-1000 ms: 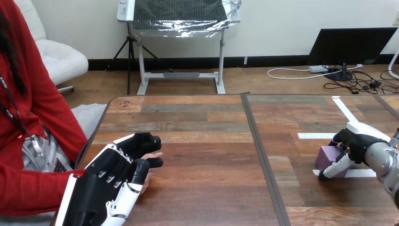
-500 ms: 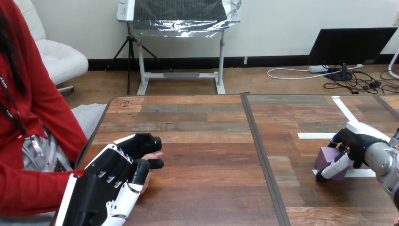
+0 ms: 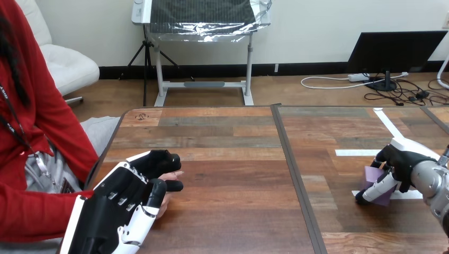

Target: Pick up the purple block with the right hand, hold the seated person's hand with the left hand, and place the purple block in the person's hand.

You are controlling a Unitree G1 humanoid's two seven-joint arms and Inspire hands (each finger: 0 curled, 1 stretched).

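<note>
The purple block (image 3: 377,182) is at the table's right side, tilted up on one edge. My right hand (image 3: 398,165) is shut on it, fingers curled over its top and thumb against its near face. At the left, my left hand (image 3: 123,198) lies over the person's hand (image 3: 170,177), whose fingertips poke out between my fingers and thumb. My fingers and thumb are curled round that hand, which is raised above the table near its left edge.
White tape strips (image 3: 353,152) mark the table's right half around the block. A dark seam (image 3: 295,174) splits the wooden table down the middle. The person's red sleeve (image 3: 32,211) comes in from the left.
The purple block has tipped up onto an edge in my right hand. My left hand has stayed on the person's hand.
</note>
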